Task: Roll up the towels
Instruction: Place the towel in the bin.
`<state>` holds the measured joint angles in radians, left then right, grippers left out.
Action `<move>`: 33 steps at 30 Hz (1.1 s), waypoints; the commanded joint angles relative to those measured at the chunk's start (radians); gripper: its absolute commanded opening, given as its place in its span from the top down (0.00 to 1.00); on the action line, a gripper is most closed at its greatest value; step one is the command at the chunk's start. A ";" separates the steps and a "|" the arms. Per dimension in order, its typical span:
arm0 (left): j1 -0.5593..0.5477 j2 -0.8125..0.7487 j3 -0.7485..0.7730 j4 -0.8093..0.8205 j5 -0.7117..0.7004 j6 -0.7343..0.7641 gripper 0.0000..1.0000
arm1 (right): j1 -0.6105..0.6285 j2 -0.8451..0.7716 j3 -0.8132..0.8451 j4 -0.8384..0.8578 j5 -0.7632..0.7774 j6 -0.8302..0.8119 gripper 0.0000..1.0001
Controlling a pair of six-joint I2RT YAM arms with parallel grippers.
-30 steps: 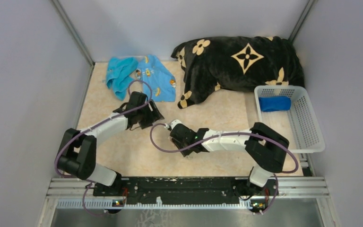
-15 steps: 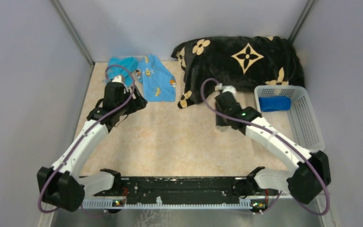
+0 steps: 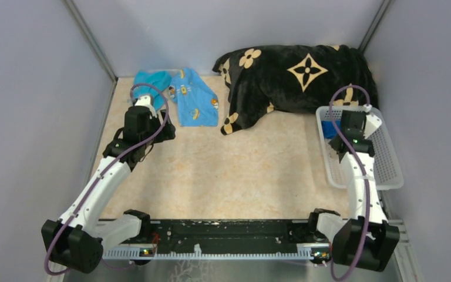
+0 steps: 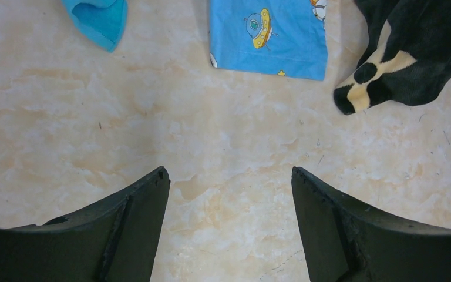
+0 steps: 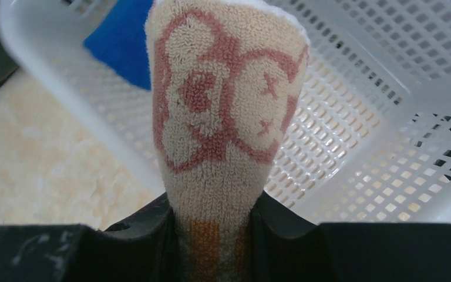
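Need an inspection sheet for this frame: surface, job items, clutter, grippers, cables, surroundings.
Surface: beige marbled table, faint specks.
Job's things: turquoise towel and printed towel loose, far left; dark blue towel in basket; rolled towel held over basket.
Clutter: black blanket, far middle.
Grippers: left gripper open, empty, above table; right gripper shut on rolled towel.
Cables: purple, looped at left wrist and right wrist.
Surroundings: grey walls; metal rail at near edge.
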<state>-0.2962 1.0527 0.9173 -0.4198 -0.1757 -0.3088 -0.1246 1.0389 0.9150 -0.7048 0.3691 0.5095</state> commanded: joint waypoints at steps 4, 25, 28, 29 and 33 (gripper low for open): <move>0.005 -0.002 -0.012 0.010 0.005 0.031 0.18 | -0.176 0.154 -0.025 0.157 0.007 0.176 0.84; 0.032 0.027 -0.037 0.038 -0.051 0.021 0.18 | -0.174 0.575 -0.039 0.496 -0.055 0.429 0.82; 0.037 0.031 -0.039 0.043 -0.035 0.013 0.18 | -0.172 0.576 -0.042 0.519 -0.059 0.442 0.80; 0.038 0.033 -0.040 0.044 -0.032 0.012 0.18 | -0.169 0.576 -0.039 0.526 -0.056 0.443 0.79; 0.044 0.035 -0.039 0.044 -0.032 0.012 0.18 | -0.164 0.588 -0.036 0.565 -0.056 0.455 0.78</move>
<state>-0.2626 1.0866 0.8845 -0.4026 -0.2153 -0.2920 -0.2966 1.6020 0.8524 -0.2214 0.3359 0.9298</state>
